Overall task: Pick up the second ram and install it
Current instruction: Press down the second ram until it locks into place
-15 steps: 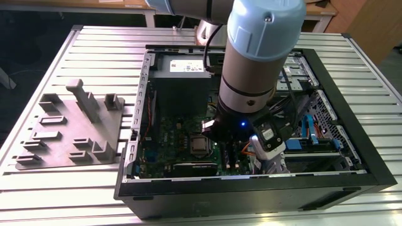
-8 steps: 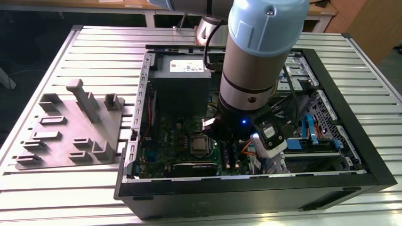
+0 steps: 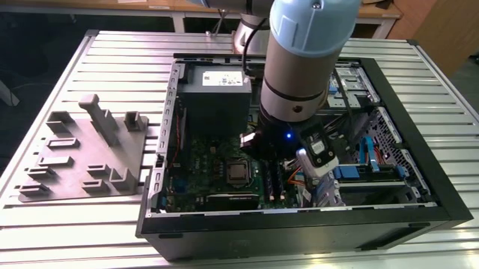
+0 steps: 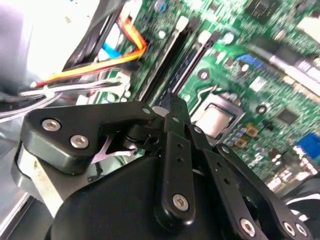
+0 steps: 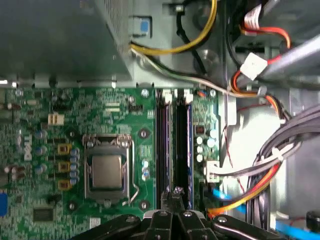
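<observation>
My gripper (image 5: pixel 176 192) hangs low over the green motherboard (image 5: pixel 100 110) inside the open PC case (image 3: pixel 299 224). Its two black fingers (image 4: pixel 175 107) are pressed together, shut, with nothing visibly between them. The tips sit at one end of the two long black slot strips (image 5: pixel 163 145). A thin dark blue-green board, the second ram (image 5: pixel 188 145), stands on edge in the strip farther from the processor socket. The same board shows between the strips in the second wrist view (image 4: pixel 189 62). I cannot tell whether the fingertips touch it. In the exterior view the gripper (image 3: pixel 270 162) is mostly hidden under the arm's wrist.
The silver processor socket (image 5: pixel 106 171) lies beside the slots. The grey power supply (image 3: pixel 213 92) fills the case's far part. Orange, red and white cables (image 5: pixel 255 165) crowd the other side of the slots, near the drive bays (image 3: pixel 374 162). A grey fixture plate (image 3: pixel 82 157) lies outside the case, on the exterior view's left.
</observation>
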{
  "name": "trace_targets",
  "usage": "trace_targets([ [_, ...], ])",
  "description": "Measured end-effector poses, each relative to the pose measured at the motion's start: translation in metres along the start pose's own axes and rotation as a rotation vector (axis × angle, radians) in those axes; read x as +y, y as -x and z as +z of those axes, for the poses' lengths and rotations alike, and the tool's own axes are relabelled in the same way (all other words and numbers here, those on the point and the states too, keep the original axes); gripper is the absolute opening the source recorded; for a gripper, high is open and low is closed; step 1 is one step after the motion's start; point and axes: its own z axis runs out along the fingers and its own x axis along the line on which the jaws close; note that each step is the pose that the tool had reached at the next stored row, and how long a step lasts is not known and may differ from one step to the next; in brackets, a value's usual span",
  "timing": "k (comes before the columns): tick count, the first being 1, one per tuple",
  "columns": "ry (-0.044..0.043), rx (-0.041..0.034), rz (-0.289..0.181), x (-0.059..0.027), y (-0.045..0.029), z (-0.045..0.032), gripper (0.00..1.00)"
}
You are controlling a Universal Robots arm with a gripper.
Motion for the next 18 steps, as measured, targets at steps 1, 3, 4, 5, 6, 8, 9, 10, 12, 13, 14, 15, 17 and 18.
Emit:
trace_targets([
  [1, 0.0001, -0.0001, 0.000, 0.0030, -0.0001, 0.0002, 0.10],
  [3, 0.0000, 0.0000, 0.000, 0.0086, -0.0002, 0.0004, 0.10],
  [4, 0.0001, -0.0001, 0.000, 0.0111, -0.0003, 0.0006, 0.10],
  [5, 0.0000, 0.0000, 0.000, 0.0133, -0.0003, 0.0006, 0.10],
  [6, 0.0000, -0.0001, 0.000, 0.0151, -0.0004, 0.0007, 0.10],
  [8, 0.0001, -0.0001, 0.000, 0.0169, -0.0003, 0.0008, 0.10],
  [9, 0.0001, -0.0001, 0.000, 0.0173, -0.0004, 0.0008, 0.10],
  [10, 0.0000, 0.0000, 0.000, 0.0177, -0.0004, 0.0008, 0.10],
  [12, -0.0001, 0.0000, 0.000, 0.0179, -0.0004, -0.0013, 0.10],
  [13, -0.0002, 0.0000, 0.000, 0.0180, -0.0003, -0.0030, 0.10],
  [14, 0.0000, 0.0000, 0.000, 0.0180, -0.0003, -0.0035, 0.10],
  [15, 0.0001, -0.0001, 0.000, 0.0180, -0.0003, -0.0034, 0.10],
  [17, 0.0000, 0.0000, 0.000, 0.0181, -0.0003, -0.0036, 0.10],
  [18, 0.0000, 0.0000, 0.000, 0.0181, -0.0003, -0.0037, 0.10],
])
